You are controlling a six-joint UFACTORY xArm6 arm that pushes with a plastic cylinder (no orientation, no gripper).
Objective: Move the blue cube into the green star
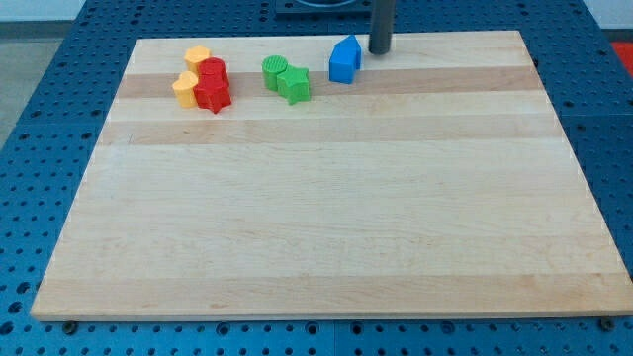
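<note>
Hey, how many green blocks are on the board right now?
2. A green round block and a green star sit touching near the view's top, left of the blue block. None looks hidden.

Only a short stretch of the robot shows: a straight, round rod, dark grey to near black, with a smooth, faintly glossy surface and a paler sheen down one side. My tip (380, 50) ends blunt and flat. No cables, screws or markings can be made out.
</note>
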